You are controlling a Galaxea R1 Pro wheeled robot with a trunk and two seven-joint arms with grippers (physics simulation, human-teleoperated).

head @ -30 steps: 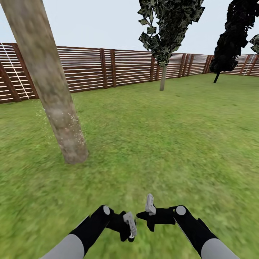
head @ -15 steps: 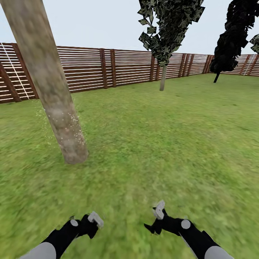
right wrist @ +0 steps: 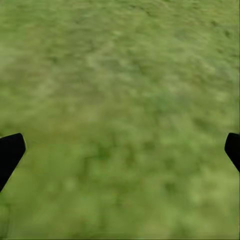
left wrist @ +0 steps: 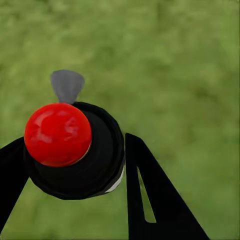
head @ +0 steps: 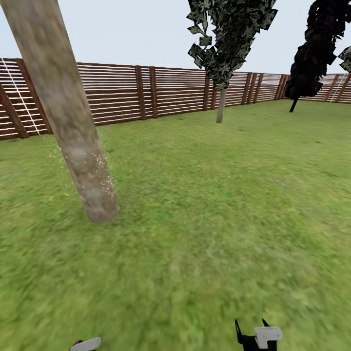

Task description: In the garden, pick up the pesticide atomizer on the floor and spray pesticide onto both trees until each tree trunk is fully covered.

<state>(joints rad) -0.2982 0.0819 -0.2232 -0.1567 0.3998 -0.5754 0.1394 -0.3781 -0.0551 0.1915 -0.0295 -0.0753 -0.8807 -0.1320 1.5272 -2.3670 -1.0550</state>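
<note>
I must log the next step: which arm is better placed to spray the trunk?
Left, probably. The left gripper holds the atomizer, red-capped, between its fingers. The right gripper is open over grass. The speckled trunk stands on the robot's left.

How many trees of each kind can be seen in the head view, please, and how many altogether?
Thick bare grey-tan trunk, dusted with pale specks low down: 1
Thin-stemmed dark columnar trees, one by the middle of the fence and one at the far right: 2
Tree cut off at the right edge, only leaves showing: 1
Total: 4
</note>
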